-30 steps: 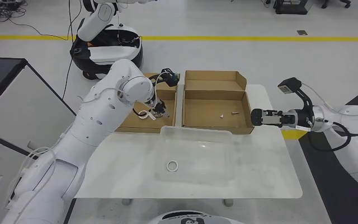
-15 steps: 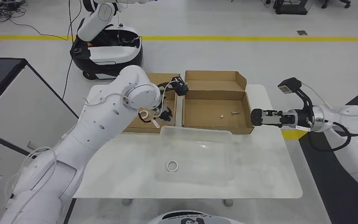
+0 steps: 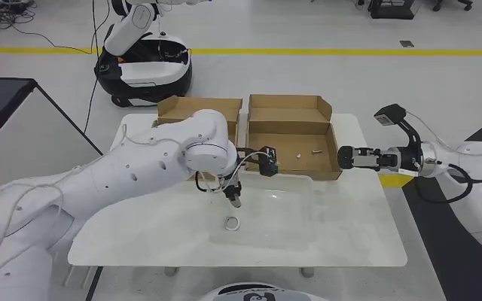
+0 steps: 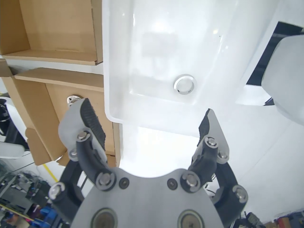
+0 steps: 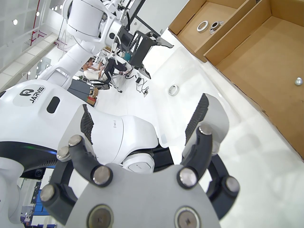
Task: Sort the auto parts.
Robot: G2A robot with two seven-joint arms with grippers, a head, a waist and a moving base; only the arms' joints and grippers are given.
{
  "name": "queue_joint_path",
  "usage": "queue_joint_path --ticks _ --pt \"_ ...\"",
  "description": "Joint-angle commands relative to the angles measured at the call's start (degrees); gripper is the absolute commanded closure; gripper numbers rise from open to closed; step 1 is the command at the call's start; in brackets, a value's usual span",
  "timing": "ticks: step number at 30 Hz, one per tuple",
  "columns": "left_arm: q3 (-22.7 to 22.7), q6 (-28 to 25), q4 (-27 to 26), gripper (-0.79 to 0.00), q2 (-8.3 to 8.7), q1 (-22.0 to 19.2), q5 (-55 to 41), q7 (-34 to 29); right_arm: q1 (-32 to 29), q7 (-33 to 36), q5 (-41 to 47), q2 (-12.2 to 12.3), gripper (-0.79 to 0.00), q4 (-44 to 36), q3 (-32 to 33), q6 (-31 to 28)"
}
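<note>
The left claw (image 4: 146, 110) hung with its two ribbed fingers spread wide and nothing between them, above the left end of a clear, shallow plastic bin (image 4: 106, 77). Below the claw and a little toward the robot, a small silvery metal ring (image 4: 185, 87) lay flat on the bin's floor, apart from both fingers.

Just past the bin's rim, on the claw's far side, sat an open brown cardboard box (image 4: 40, 110). It held a silvery flanged metal part (image 4: 73, 98), partly hidden behind one finger in the left wrist view. In the right wrist view a second flat metal ring (image 5: 202, 27) lay just beside that part; whether the two touched could not be told.

Farther off, to the left claw's right, stood a second open brown cardboard box (image 3: 290, 147), a narrow gap between it and the first. On its floor lay a small pale part (image 3: 299, 156) and a small silvery elongated part (image 3: 316, 150), near each other but apart. Bin and boxes all rested on a white table (image 3: 354, 226).

The right claw (image 5: 144, 103) was held over the table's right side, just beside the second box's right wall, its fingers likewise apart and empty. That box lay nearest ahead of it. The bin with its ring lay beyond, and the left claw farther still.
</note>
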Motion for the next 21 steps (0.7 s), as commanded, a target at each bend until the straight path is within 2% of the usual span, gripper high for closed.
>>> queue_joint_path --ticks 1,8,16,21 --pt "0.57 -0.64 -0.72 -0.785 0.53 -0.66 -1.61 0.67 0.0 0.0 0.0 0.0 -0.785 0.0 0.0 0.0" --pt "0.57 -0.86 -4.08 -0.785 1.54 0.51 -2.56 0.89 0.0 0.0 0.0 0.0 -0.785 0.0 0.0 0.0" --pt "0.57 -0.86 -4.08 -0.785 1.54 0.51 -2.56 0.89 0.0 0.0 0.0 0.0 -0.785 0.0 0.0 0.0" --pt "0.57 -0.95 -7.25 -0.785 0.62 4.13 0.65 1.0 0.0 0.0 0.0 0.0 -0.785 0.0 0.0 0.0"
